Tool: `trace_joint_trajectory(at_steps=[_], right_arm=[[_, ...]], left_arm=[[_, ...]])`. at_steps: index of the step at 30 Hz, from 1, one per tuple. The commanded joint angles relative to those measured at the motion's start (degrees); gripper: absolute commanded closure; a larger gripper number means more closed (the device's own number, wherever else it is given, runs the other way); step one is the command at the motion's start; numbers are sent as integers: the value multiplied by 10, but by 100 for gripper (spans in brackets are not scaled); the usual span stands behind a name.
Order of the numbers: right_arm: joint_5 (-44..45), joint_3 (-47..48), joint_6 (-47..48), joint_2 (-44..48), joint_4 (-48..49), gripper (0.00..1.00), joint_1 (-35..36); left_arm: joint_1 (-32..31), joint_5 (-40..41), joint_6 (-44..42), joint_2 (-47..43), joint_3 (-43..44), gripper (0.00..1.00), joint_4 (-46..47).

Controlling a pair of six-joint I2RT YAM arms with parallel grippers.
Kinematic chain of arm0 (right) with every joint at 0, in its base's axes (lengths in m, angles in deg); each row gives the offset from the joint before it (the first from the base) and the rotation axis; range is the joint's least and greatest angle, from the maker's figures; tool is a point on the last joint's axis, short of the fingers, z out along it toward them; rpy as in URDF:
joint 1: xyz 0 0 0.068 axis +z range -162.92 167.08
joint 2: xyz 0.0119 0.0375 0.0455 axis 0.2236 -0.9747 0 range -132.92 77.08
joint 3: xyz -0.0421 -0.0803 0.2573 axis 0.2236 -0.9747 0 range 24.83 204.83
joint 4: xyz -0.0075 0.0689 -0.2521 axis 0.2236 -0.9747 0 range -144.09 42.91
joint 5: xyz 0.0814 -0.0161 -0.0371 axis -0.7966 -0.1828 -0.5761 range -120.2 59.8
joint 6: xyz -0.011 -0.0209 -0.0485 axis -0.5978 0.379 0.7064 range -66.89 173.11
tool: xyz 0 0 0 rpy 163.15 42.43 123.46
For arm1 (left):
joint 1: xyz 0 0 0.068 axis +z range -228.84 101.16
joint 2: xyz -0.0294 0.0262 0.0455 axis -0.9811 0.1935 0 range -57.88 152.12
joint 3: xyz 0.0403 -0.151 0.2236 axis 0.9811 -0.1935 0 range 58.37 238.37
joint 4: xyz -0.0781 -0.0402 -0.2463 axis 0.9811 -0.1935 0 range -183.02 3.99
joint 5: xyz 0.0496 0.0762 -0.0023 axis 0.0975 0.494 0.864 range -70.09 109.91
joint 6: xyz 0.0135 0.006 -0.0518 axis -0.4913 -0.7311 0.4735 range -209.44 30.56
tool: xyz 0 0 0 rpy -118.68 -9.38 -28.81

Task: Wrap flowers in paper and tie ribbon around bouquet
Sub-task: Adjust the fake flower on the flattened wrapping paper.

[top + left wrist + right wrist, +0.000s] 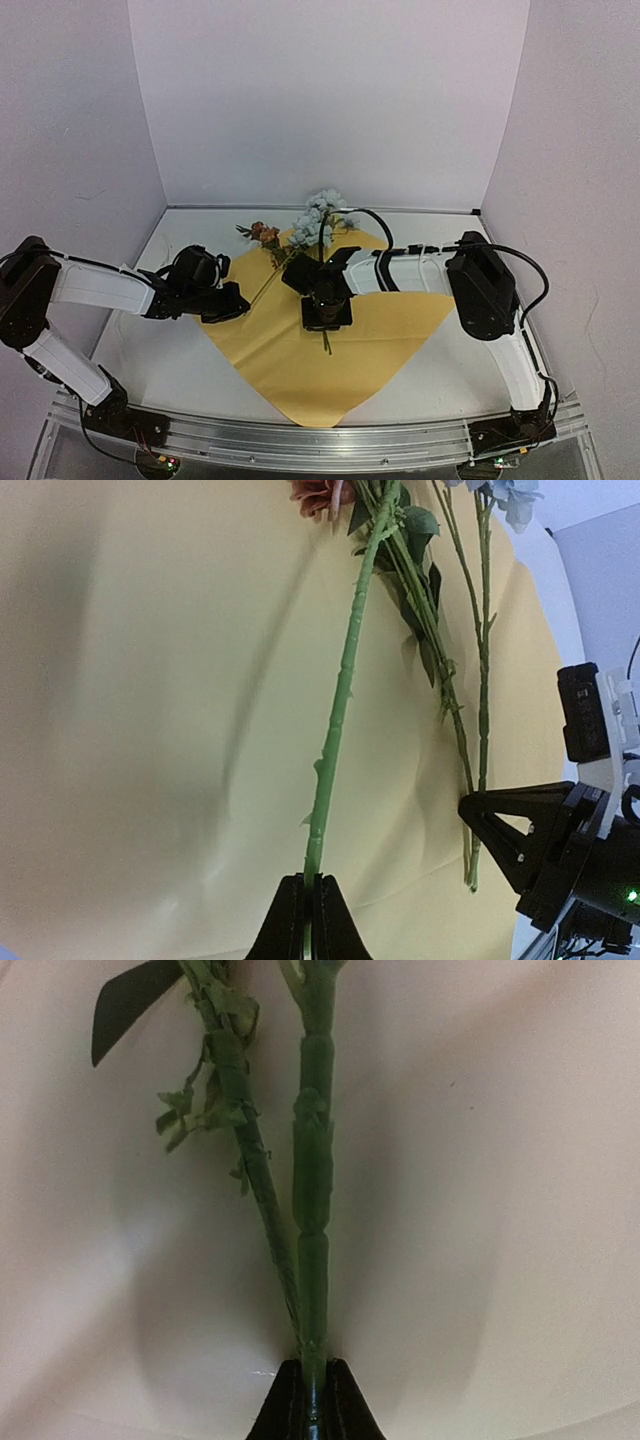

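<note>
We see the flowers (318, 215), a small bunch of artificial blooms on thin green plastic stems, lying across the far half of the paper (300, 370). The paper is a large, thin sheet turned yellow-tan face up and set as a diamond on the white tabletop (160, 360). From above, the pale blue and cream blossoms cluster at the paper's 12 o'clock corner. A small orange bloom sits toward 11 o'clock, and the stem ends point toward 6 o'clock.

The left claw (238, 300) reaches in from 9 o'clock and the right claw (327, 318) sits over the paper's middle, but this view hides their jaws.

The left wrist view shows more: the left claw (310, 905) is pinched tight on the bottom of one thick, knobbly, thorned stem (340, 700). That stem runs toward 12 o'clock past a dusty orange rose (318, 490) to the pale blue blooms. Thinner, leafy stems lie beside it at 1 o'clock, and a black triangular finger (510, 830) of the right claw meets them near their ends. The paper here looks matte, with soft, shallow ripples.

The right wrist view shows the right claw (313, 1390) closed narrowly on a smooth, jointed green stem (312, 1210). A slimmer stem wrapped in frayed green tape slants in beside it. In this view the paper (500, 1210) reads pale and pinkish.
</note>
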Motion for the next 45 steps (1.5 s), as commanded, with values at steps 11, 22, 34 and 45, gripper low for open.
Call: trace_joint_trajectory(at_steps=[11,22,34,45], right_arm=[[3,2,10,66,32,100,-21],[-31,31,35,94,38,100,-53],[-53,-32,37,112,84,100,-54],[-52,-45,37,118,96,100,-54]], left_arm=[[20,1,-24,-30,166,100,20],[51,23,-19,-10,297,100,4],[36,-87,-129,196,371,51,-184],[10,-97,-150,314,453,41,-206]])
